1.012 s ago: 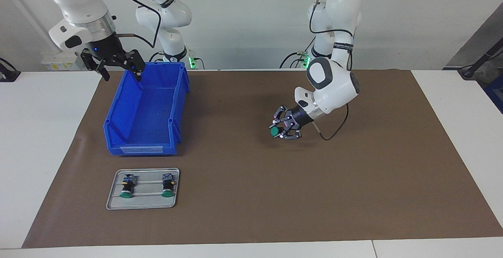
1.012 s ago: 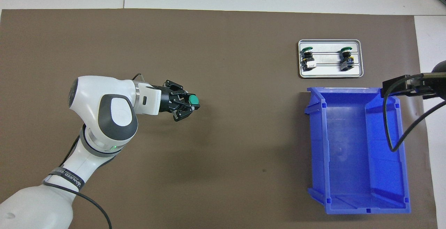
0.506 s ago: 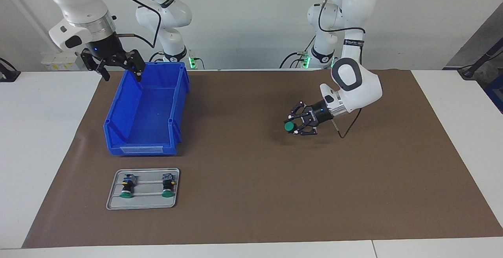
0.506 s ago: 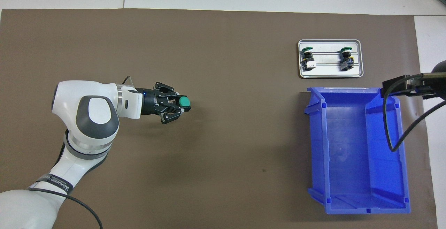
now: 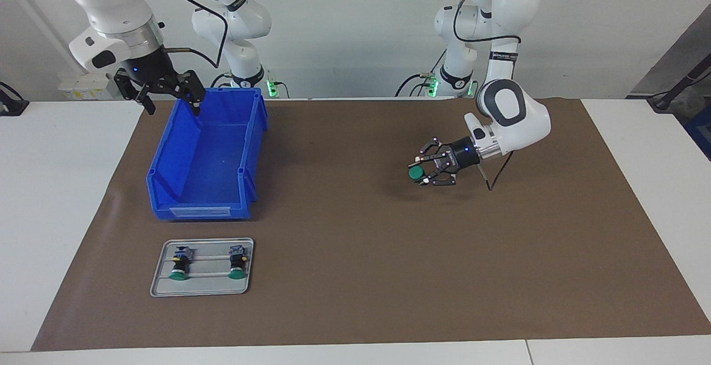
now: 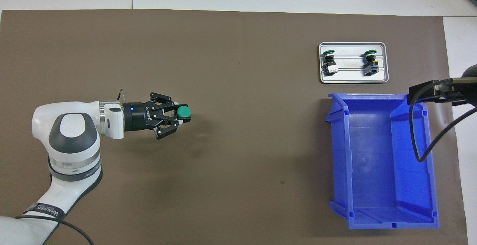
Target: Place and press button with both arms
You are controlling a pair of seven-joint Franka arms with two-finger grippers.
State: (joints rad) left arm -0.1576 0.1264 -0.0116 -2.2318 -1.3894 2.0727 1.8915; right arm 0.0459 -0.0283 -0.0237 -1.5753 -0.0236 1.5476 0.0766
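The left gripper [image 5: 426,175] pinches the green-capped button [image 5: 415,173] by its barrel, held cap up over the bare brown mat [image 5: 355,276] toward the left arm's end, probably so the cap stays free for pressing. The right gripper [image 5: 161,88] waits spread and empty over the blue bin [image 5: 206,159]. Two more buttons lie on the metal tray [image 5: 201,289], farther from the robots than the bin.

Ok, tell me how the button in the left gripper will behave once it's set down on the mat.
The button in the left gripper looks rigid. Its round cap and barrel could probably roll if laid sideways. Stood on end, it may tip.
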